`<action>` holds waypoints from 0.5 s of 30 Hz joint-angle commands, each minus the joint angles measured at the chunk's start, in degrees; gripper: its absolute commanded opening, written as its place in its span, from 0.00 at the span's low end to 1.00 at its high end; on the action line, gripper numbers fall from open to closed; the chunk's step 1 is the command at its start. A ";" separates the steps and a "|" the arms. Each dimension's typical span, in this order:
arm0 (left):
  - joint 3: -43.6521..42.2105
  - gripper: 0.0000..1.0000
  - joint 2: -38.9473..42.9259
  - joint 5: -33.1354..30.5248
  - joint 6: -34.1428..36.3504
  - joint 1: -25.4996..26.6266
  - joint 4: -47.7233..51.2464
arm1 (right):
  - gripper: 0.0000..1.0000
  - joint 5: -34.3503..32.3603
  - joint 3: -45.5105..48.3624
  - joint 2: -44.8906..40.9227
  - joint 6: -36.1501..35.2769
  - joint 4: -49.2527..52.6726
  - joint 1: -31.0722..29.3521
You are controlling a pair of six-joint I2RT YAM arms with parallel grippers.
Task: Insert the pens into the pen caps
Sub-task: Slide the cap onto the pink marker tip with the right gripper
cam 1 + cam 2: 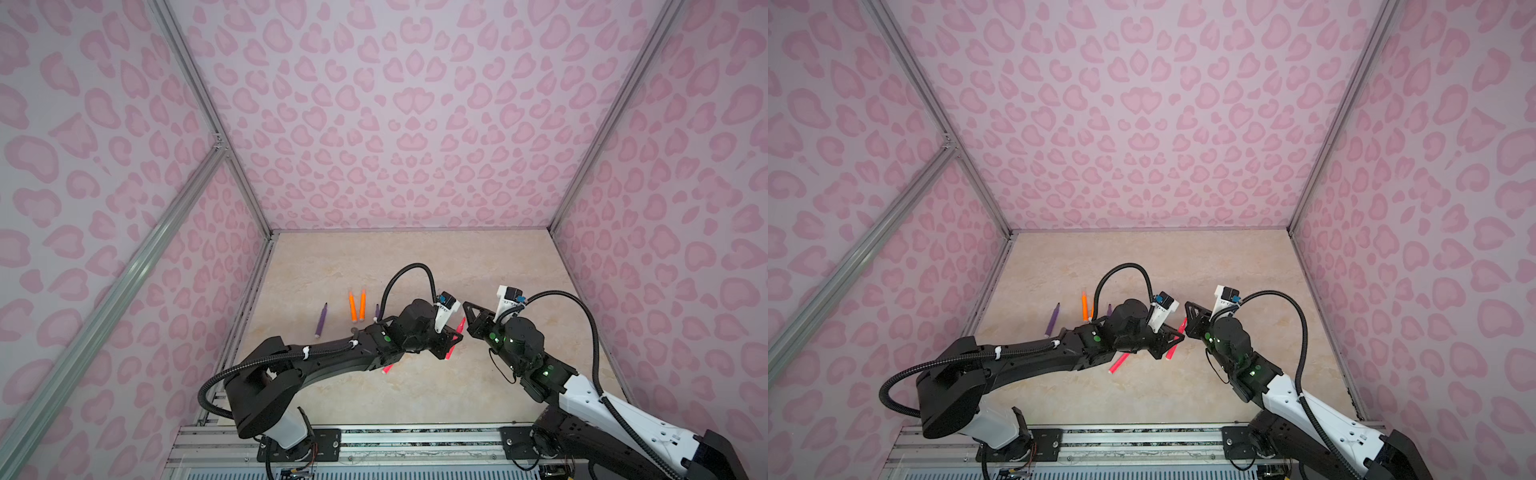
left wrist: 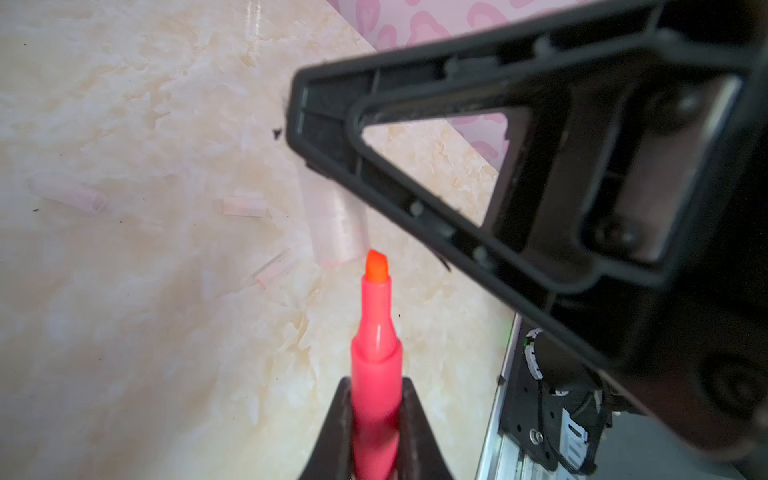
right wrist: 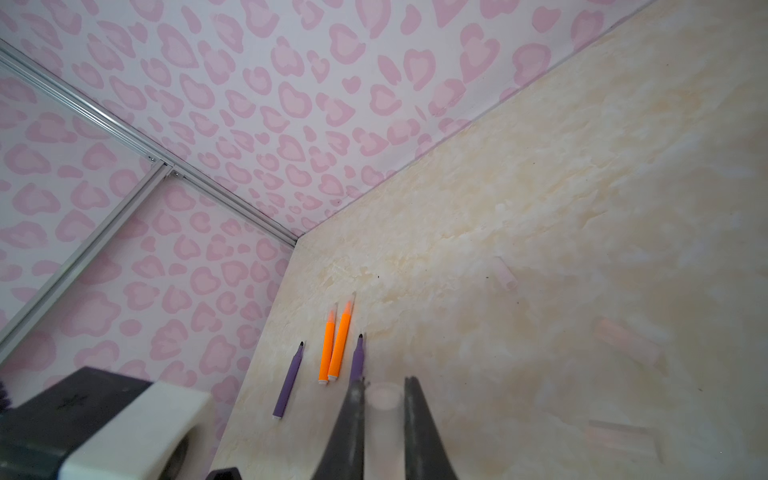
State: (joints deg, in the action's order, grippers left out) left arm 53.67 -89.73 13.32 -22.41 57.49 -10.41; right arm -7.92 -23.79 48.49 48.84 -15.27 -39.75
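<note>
**Left gripper** (image 2: 376, 388): jaws clamped on the barrel of a pink-red pen (image 2: 376, 332). Its tapered tip projects ahead of the fingertips.

**Right gripper** (image 3: 384, 384): jaws closed on a clear cap (image 3: 382, 424), mouth pointing away from the hand. In the left wrist view the pen tip sits at the cap's mouth, not visibly inside.

**Handling (by judgement):**
- The pen looks light, stiff and smooth. A mid-barrel hold, as here, leaves the taper free.
- The cap looks light, thin-walled and slippery, and hard squeezing could flatten its mouth (a hold nearer the closed end seems safer).
- Seating will likely need a straight push along the axis, and either piece may slide in its jaws.

**Elsewhere:**
- Beyond the right gripper's fingertips lie two orange pens (image 3: 334, 345) side by side, with two purple pens (image 3: 289, 380), one on each flank.
- A second pink-red pen (image 1: 1119, 362) lies beneath the left arm.
- Loose caps (image 2: 245, 207) rest on the table (image 3: 540, 166) ahead of the left gripper.

**Hard to make out:**
- The caps nearly vanish against the marbled surface, so their count is uncertain, and neither top view shows them.
- The held pen's rear end is cut off.
- Whether the orange pens already carry caps cannot be confirmed.
</note>
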 commanded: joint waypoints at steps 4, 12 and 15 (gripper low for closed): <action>0.26 0.03 0.30 -0.23 0.27 -0.12 -0.84 | 0.00 -1.08 -0.31 -1.49 -0.61 -0.24 -0.13; 0.10 0.03 0.64 -0.58 0.35 -0.11 -0.83 | 0.00 -0.43 -0.64 -0.73 -0.43 -0.26 -0.17; 0.05 0.03 0.74 -0.66 0.35 -0.10 -0.84 | 0.00 -0.27 -0.77 0.07 -0.29 -0.92 -0.53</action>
State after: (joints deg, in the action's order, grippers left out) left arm 53.67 -89.73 13.04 -22.44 57.43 -10.37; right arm -8.12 -24.21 48.07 48.66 -15.09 -39.99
